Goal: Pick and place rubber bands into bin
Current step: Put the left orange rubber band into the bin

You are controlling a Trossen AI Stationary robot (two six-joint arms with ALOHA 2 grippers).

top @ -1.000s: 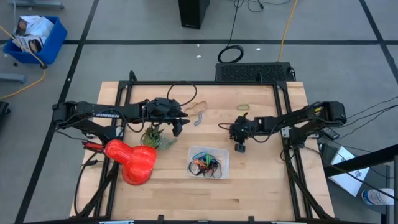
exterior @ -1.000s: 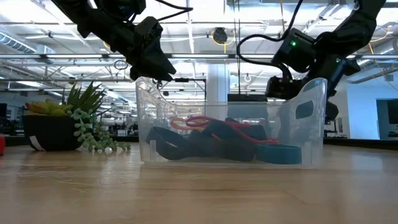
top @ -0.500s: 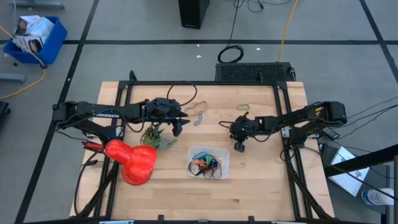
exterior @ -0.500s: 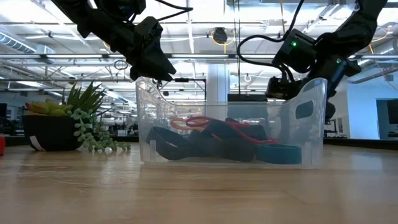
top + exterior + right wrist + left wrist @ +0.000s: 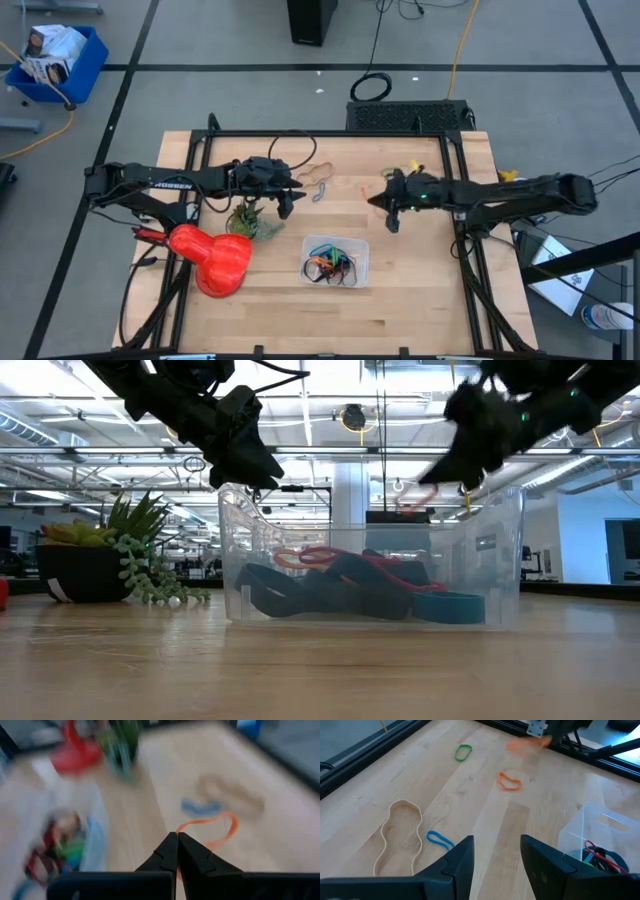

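Observation:
The clear bin [image 5: 358,246] stands near the table's middle with several coloured rubber bands [image 5: 330,265] lying in it. Loose on the wood lie a tan band [image 5: 400,837], a blue one [image 5: 440,840], a green one [image 5: 463,751] and an orange one [image 5: 509,781]. My right gripper [image 5: 378,202] hangs above the table on the far right side of the bin, shut on another orange band [image 5: 212,827]. My left gripper [image 5: 496,855] stays open above the table on the far left side of the bin, with nothing between its fingers. My right gripper pinches the orange band at one spot of its loop [image 5: 181,836] between its two fingertips. The fingers slant down from the table's right side. The rest of the loop sticks out and hangs past the tips, lifted clear of the table.
A red gourd-shaped thing [image 5: 215,260] and a small potted plant [image 5: 248,220] stand on the table's left part, near my left arm. Black frame rails [image 5: 455,185] run along the table's edges. Bare wood lies in front of the bin.
My right gripper has risen from the table beside the bin and tipped from pointing steeply down to slanting down. An orange band now hangs from its fingertips, lifted clear of the wood.

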